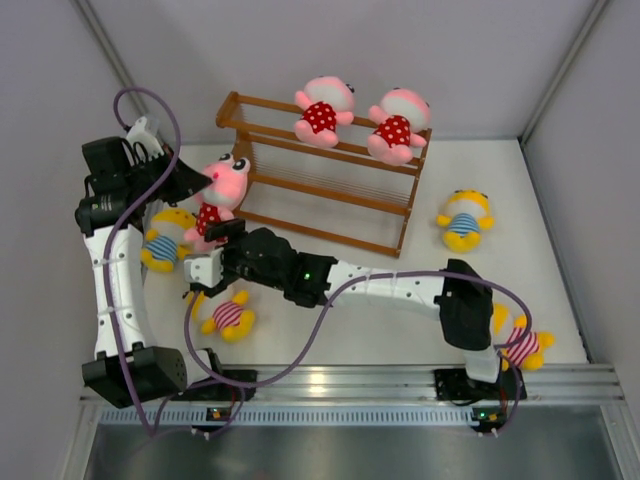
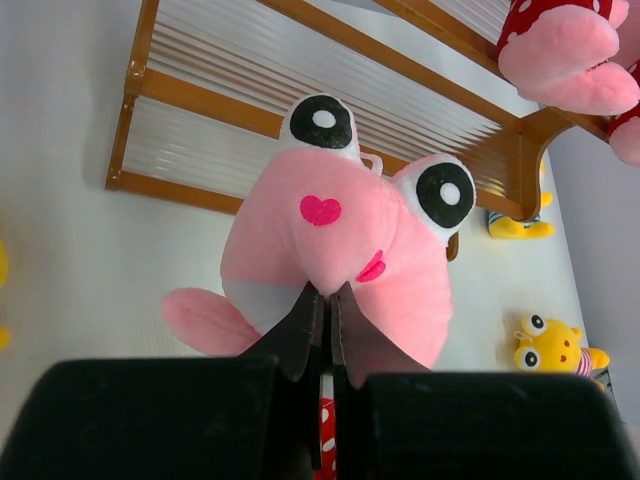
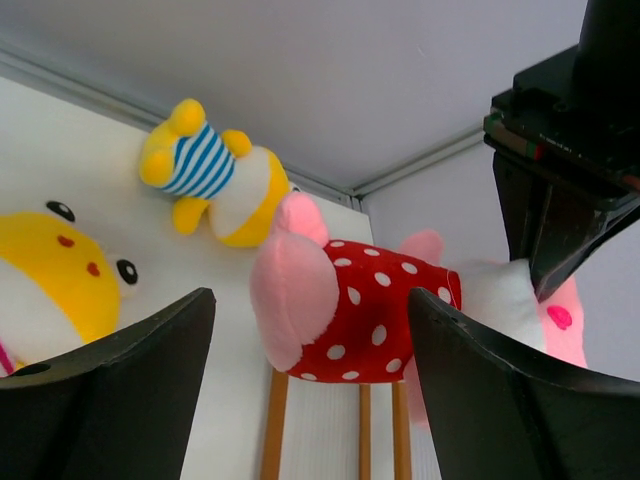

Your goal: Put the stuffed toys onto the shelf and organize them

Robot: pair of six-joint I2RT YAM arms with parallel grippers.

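Two pink stuffed toys [image 1: 323, 110] are sitting on the shelf's [image 1: 330, 197] top tier. Near the desk's [image 1: 540, 270] left edge, the left hand [image 2: 325, 300] is clenching a third pink toy [image 1: 226, 183] by its head, while the right hand [image 3: 310, 305] is gaping, released, around its dotted body.

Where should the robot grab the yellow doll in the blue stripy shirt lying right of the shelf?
The yellow doll lies flat on the table, clear of the shelf, with nothing over it. So probably come straight down from above and pinch across its striped tummy. The tummy looks slimmer than the round head, so it should be easier to squeeze.
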